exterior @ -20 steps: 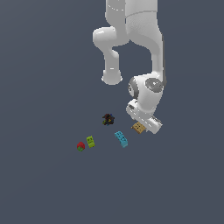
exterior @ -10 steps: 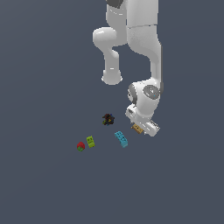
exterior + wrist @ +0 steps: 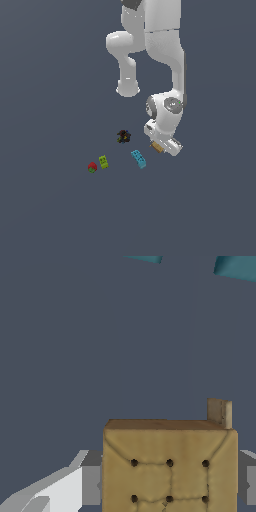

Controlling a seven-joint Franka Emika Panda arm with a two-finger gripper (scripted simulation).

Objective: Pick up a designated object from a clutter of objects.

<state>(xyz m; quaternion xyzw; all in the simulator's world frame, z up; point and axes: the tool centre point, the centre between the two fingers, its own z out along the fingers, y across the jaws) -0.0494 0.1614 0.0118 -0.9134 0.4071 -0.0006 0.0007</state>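
The tan square block (image 3: 170,456) with dark dots on its top face lies on the floor. In the exterior view it (image 3: 156,147) peeks out under the hand, right of the other clutter items. My gripper (image 3: 162,144) is down over it. In the wrist view my gripper (image 3: 170,487) straddles the block, and a grey finger (image 3: 92,485) lies flush against each of two opposite sides. The block still rests on the floor. Its near part is cut off by the frame edge.
A cyan studded brick (image 3: 139,158) lies close by on the exterior view's left of the hand, and shows at the wrist view's edge (image 3: 235,266). A dark lump (image 3: 123,136), a lime-green brick (image 3: 103,161) and a red round piece (image 3: 92,167) lie farther left.
The hand has come down over the tan block, hiding most of it in the exterior view. None of the clutter has moved.
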